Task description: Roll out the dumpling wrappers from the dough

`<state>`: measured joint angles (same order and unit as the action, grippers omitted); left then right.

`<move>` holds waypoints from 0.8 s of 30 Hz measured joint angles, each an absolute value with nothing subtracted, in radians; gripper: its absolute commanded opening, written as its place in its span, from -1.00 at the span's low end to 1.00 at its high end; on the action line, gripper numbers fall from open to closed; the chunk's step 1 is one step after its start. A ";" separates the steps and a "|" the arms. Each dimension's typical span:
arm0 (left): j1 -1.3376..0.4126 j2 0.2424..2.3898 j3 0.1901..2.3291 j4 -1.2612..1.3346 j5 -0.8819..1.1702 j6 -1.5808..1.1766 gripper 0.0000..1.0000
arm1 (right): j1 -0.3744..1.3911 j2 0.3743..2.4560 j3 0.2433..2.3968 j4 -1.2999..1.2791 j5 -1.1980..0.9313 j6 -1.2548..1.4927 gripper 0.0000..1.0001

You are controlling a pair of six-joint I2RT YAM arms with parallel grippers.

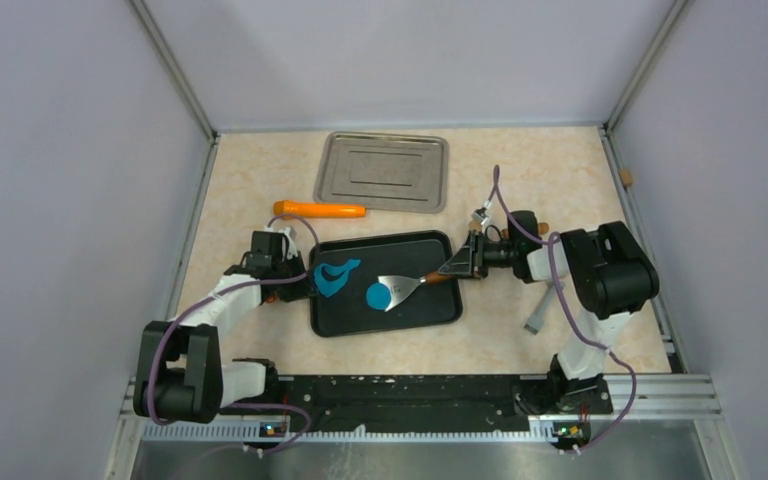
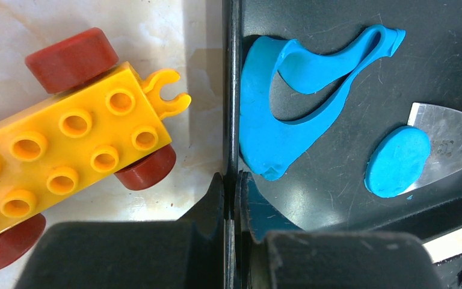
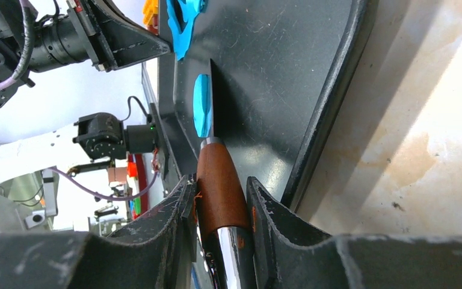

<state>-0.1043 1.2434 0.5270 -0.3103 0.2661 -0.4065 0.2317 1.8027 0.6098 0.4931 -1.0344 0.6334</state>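
landmark: black tray (image 1: 430,312); every place below is given from it.
left gripper (image 2: 233,180): pressed tight on the tray's left rim. You are pinning the tray, I judge, so it does not slide while the other arm works.
right gripper (image 3: 219,194): just off the tray's right rim, pinching the brown wooden handle of the spatula (image 1: 407,286), with the blade reaching in over the tray floor.
dumpling wrapper (image 2: 397,161): one round blue disc near the tray's middle. It lies at the blade's tip, partly on the metal. In the right wrist view it sits against the blade face. You look mid-lift, spatula under it to spare its edge.
dough (image 2: 271,132): a leftover blue sheet with a cut-out gap, in the tray's left half, touching the left wall beside your clamped fingers and apart from the disc.
rolling pin (image 1: 320,210): orange, on the table just beyond the tray's far left corner, out of the way.
metal tray (image 1: 382,172): beyond the black tray's far edge; likely where you drop the disc.
toy brick (image 2: 66,138): yellow with red wheels, just left of the tray; not part of the job.
writing: there is a faint stamp on the blade, too small to read. No other labels show.
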 measured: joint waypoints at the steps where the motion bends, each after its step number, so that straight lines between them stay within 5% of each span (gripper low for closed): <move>1: -0.104 1.243 0.527 -0.310 0.267 -0.406 -1.00 | 0.232 1.808 0.610 0.502 -1.040 0.639 -1.00; 24: -0.075 1.244 0.525 -0.308 0.304 -0.388 -1.00 | 0.243 1.890 0.609 0.782 -1.112 0.915 -1.00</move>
